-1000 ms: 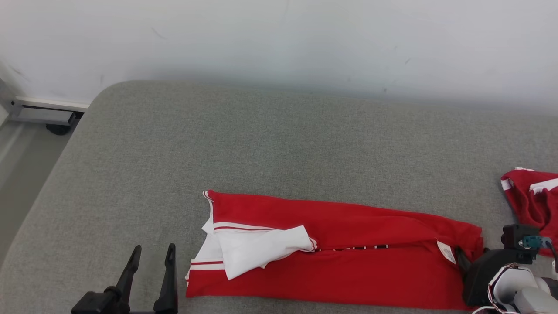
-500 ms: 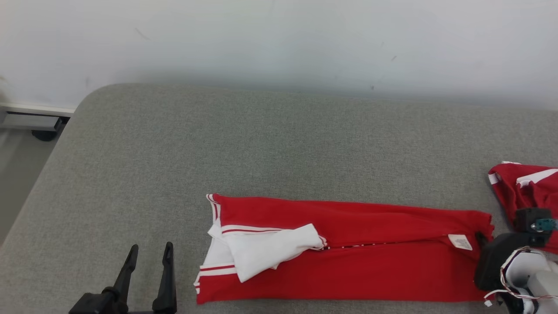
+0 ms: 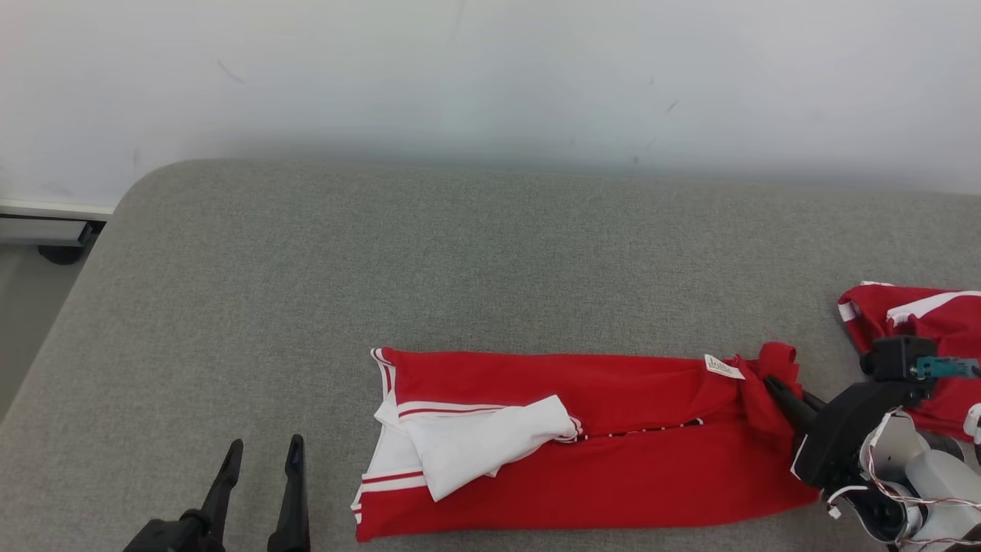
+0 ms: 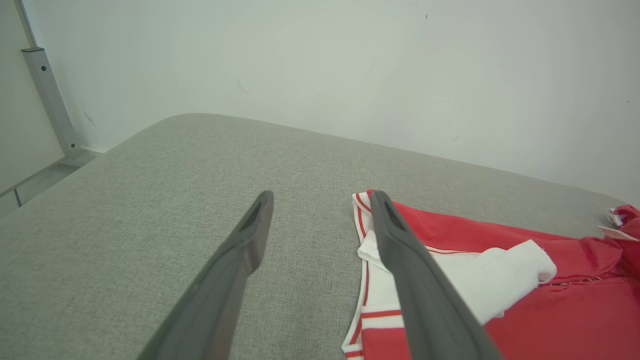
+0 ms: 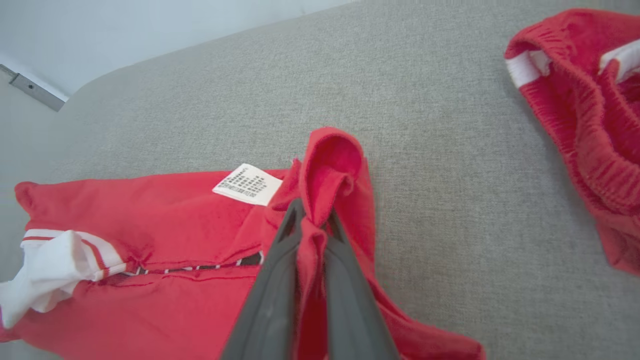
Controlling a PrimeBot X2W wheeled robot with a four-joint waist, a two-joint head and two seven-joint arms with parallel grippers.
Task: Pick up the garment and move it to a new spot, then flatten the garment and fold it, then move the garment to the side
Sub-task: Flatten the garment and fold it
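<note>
A: Head view, how far along?
B: The garment (image 3: 613, 475) lies long and narrow on the grey cushion (image 3: 460, 253), its sides apparently folded in. The right gripper (image 3: 772, 383) pinches its bunched right end. The end-to-end fold is left, I judge.
A: Left wrist view?
B: The left gripper (image 4: 321, 196) is spread and empty, just beside the striped end.
A: Right wrist view?
B: Jaws pressed on a red fold; how many layers is hard to say. Moving it aside is not yet done.
</note>
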